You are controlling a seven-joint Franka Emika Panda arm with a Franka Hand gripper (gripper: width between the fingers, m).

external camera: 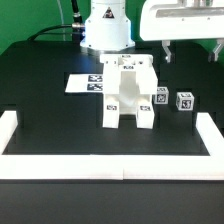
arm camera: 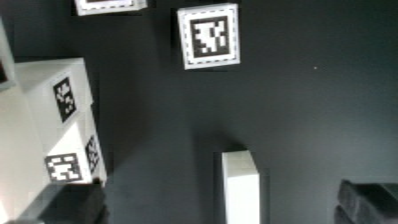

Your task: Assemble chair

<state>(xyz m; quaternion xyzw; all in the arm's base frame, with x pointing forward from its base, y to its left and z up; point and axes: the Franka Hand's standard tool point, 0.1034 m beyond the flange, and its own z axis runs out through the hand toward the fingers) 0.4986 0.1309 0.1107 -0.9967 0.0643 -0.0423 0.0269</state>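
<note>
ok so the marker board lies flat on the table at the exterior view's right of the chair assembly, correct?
Wrong side. The marker board lies flat on the table at the exterior view's left of the chair assembly, not its right; the exterior view shows it.

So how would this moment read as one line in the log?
hand: open, holding nothing | chair: partly built, standing on table | tagged block: loose, exterior view's right of chair

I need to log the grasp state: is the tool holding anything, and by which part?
Nothing is held. The tool hangs open above the table, apart from the chair.
</note>
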